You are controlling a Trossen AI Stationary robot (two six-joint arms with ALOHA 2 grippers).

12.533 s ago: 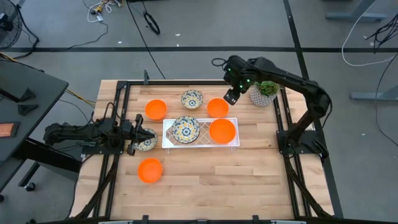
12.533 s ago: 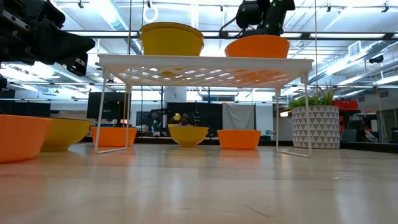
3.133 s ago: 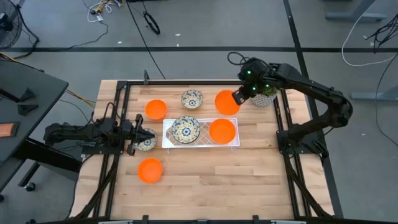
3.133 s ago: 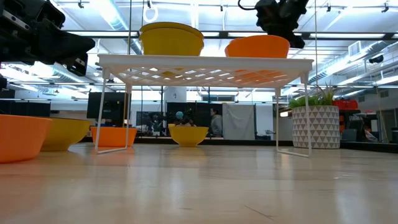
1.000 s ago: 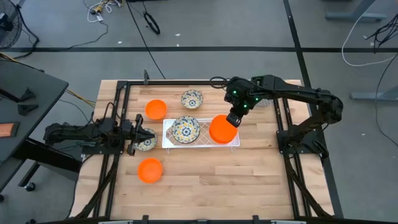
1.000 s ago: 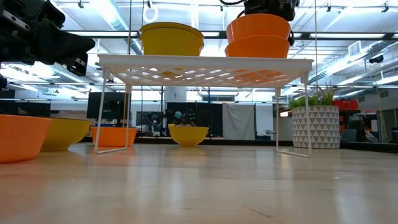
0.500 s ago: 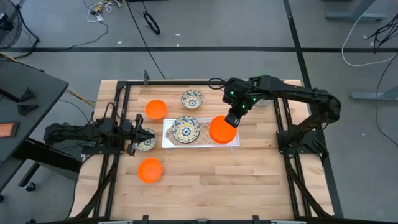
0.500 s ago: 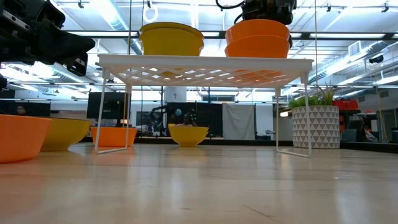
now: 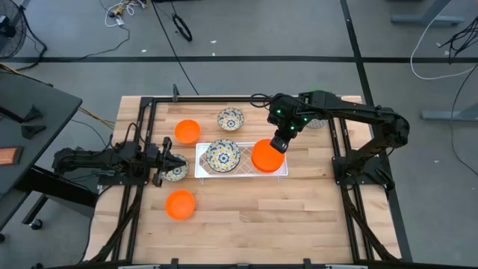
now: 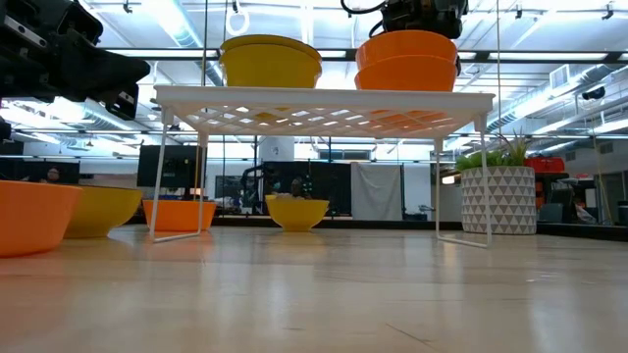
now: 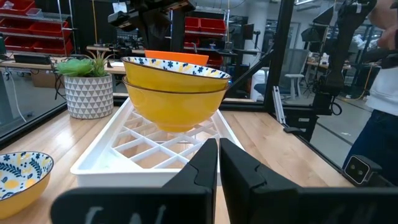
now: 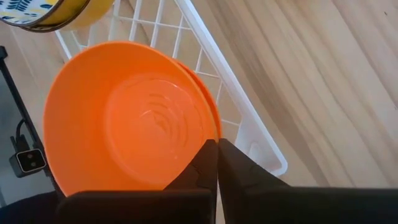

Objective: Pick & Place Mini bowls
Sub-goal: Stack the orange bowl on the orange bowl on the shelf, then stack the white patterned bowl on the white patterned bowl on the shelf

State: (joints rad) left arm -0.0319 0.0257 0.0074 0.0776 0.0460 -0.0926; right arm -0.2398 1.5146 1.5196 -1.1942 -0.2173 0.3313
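1. My right gripper (image 9: 278, 143) is over the white wire rack (image 9: 203, 170); its fingers (image 12: 205, 163) are pinched on the rim of an orange mini bowl (image 9: 266, 156) nested in a second orange one on the rack's right half.
2. My left gripper (image 9: 166, 166) is held above the counter's (image 9: 246, 213) left edge, fingers nearly together, gripping nothing I can make out, with a floral mini bowl (image 9: 177, 172) just beside them.
3. Two stacked floral bowls (image 9: 222, 154) sit on the rack's left half.
4. On the counter: an orange bowl (image 9: 187, 131) and a floral bowl (image 9: 230, 119) behind the rack, another orange bowl (image 9: 179, 204) in front left.
5. I can read no label or writing on anything.
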